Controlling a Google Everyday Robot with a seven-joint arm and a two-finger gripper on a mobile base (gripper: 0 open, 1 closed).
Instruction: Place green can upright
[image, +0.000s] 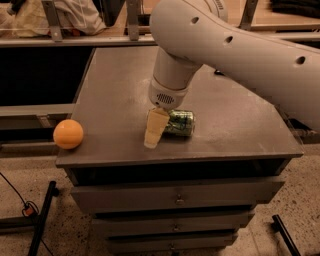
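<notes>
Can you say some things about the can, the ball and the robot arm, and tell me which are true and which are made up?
1. The green can lies on its side. True.
2. The ball is to the right of the can. False: it is off to the left, by the table's left edge.
3. The gripper is down at the can's left end, low over the table. True.
4. The can is on the floor. False: it is on the table top, near the front.
5. There are drawers under the table top. True.
</notes>
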